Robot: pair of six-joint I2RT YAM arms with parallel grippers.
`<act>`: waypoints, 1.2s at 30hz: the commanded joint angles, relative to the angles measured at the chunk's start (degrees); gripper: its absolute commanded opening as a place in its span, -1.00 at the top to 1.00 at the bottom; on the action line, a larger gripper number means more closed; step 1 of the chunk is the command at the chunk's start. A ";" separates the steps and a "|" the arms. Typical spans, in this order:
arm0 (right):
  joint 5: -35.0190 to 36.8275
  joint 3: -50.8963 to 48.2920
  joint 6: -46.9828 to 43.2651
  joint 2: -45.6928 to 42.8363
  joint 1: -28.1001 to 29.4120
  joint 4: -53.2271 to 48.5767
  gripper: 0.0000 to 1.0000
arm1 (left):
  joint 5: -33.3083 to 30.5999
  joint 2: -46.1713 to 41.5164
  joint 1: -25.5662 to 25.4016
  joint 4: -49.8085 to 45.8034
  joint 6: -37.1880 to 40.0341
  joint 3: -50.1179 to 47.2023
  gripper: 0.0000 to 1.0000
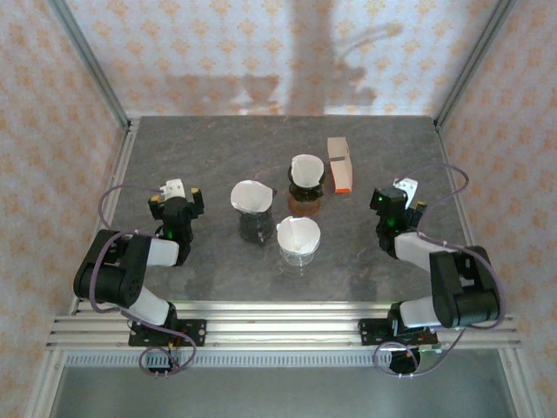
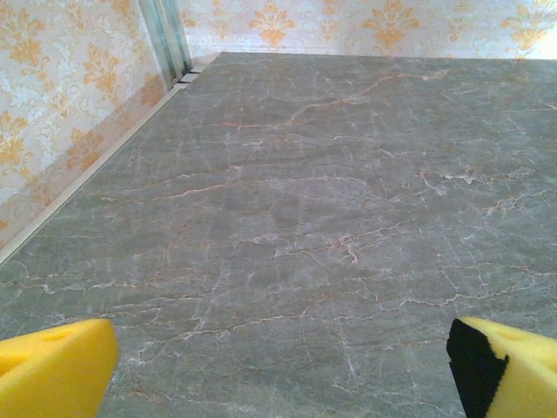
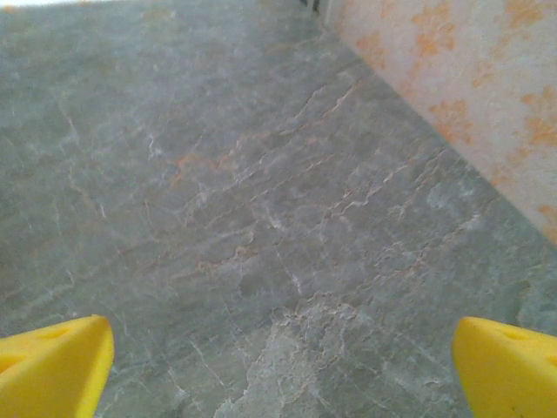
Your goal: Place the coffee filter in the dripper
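Left gripper [image 1: 177, 200]: wide open, holding nothing; its yellow pads [image 2: 57, 366] sit far apart, with bare bench [image 2: 296, 218] between them.
Right gripper [image 1: 400, 202]: also spread wide and empty, with just grey marble between its pads [image 3: 52, 366].
Where the filters are: all three stand in the gap between the two grippers, and neither gripper touches any of them.
Left filter [image 1: 251, 197]: a white paper cone just to the right of the left gripper, sitting in a dark dripper [image 1: 253, 226].
Far filter [image 1: 306, 170]: beyond the midpoint between the grippers, on the far side of the group, sitting in an amber dripper [image 1: 305, 202].
Near filter [image 1: 298, 233]: closest to the arm bases, roughly midway between the grippers, sitting in a clear dripper [image 1: 298, 257].
Spacing: the three are near each other but apart, and well clear of the right gripper.
Which way they point: each cone has its mouth up and its tip down into its dripper.
Long axis: roughly upright for all three; the left filter's mouth seems to lean a little, but I can't tell how far.
Orange box [image 1: 339, 164]: beside the far filter on the right gripper's side, farther out than that gripper, with its long side running away from the arms.
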 commanded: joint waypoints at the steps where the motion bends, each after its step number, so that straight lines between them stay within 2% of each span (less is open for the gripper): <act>1: -5.23 -0.05 -1.96 2.94 -1.51 10.49 -0.99 | -0.44 -0.12 0.27 0.33 0.11 0.71 -1.00; 3: -6.86 -1.22 -1.44 6.00 -2.56 15.88 -1.00 | -0.44 -0.12 0.28 0.33 0.10 0.77 -1.00; 5: -11.43 -2.25 0.07 5.83 -5.00 16.10 -0.99 | -0.41 -0.09 0.25 0.33 0.14 0.76 -1.00; 7: -11.87 -4.11 -0.37 7.63 -5.14 21.60 -0.99 | -0.43 -0.12 0.26 0.31 0.02 0.70 -1.00; 8: -12.01 -2.95 -0.06 6.40 -5.13 17.11 -0.99 | -0.43 -0.12 0.25 0.33 0.14 0.72 -1.00; 10: -12.01 -3.48 -0.37 7.30 -5.09 19.98 -0.99 | -0.42 -0.12 0.22 0.33 0.09 0.69 -1.00; 11: -12.02 -2.98 -0.23 6.67 -5.14 17.73 -0.99 | -0.44 -0.09 0.27 0.33 0.13 0.75 -1.00; 36: -12.00 -3.18 -0.47 6.64 -5.04 18.55 -0.99 | -0.49 -0.08 0.29 0.33 -0.01 0.69 -1.00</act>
